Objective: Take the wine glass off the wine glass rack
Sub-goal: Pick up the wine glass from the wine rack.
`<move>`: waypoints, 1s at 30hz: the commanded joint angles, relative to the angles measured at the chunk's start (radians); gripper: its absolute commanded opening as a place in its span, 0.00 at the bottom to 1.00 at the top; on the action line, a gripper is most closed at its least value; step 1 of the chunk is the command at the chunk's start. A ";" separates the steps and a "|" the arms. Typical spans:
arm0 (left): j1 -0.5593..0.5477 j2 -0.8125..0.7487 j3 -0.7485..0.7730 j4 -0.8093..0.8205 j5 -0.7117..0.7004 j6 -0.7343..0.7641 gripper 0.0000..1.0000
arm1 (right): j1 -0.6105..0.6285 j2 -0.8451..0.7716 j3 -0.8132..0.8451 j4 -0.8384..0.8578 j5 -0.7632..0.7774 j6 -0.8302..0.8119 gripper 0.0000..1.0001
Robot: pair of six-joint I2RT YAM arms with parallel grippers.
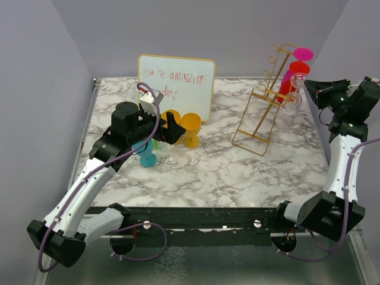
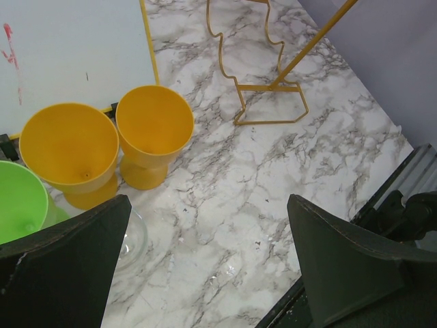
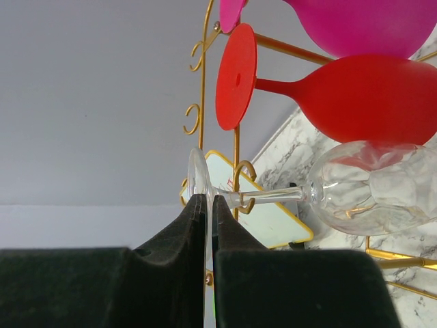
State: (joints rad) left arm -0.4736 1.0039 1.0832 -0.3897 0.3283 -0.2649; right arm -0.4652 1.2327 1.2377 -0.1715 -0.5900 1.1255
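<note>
Clear wine glass [image 3: 369, 191] hangs by its stem on the gold wine glass rack [image 1: 264, 95], upper right of the top view, right gripper [image 3: 208, 208] pinching its foot, left gripper [image 2: 208, 225] spread wide. Best slid level out of its hook [image 3: 244, 167], clear of the red glass [image 3: 369, 96] above.

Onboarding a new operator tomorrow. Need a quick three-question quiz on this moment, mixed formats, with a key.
1. Which part of the clear glass do the right jaws grip? A: bowl. B: stem. C: foot.
2. True or false: the left jaws are shut on a yellow cup.
3. Fill in: ___ glasses hang on the rack.

Key: 1 C. 2 False, the left jaws stand open above the table and hold nothing. 3 Three: pink, red and clear.
</note>
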 commanded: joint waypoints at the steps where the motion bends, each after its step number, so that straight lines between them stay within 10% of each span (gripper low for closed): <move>1: -0.005 -0.014 -0.016 0.017 0.009 -0.004 0.99 | -0.012 -0.035 0.009 0.024 -0.014 0.009 0.01; 30: -0.005 -0.016 -0.011 0.019 0.012 -0.004 0.99 | -0.012 -0.058 0.016 -0.027 0.047 -0.073 0.00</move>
State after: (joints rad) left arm -0.4736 1.0023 1.0805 -0.3897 0.3283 -0.2653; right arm -0.4717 1.2140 1.2377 -0.1814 -0.5438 1.0767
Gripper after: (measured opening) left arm 0.987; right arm 0.089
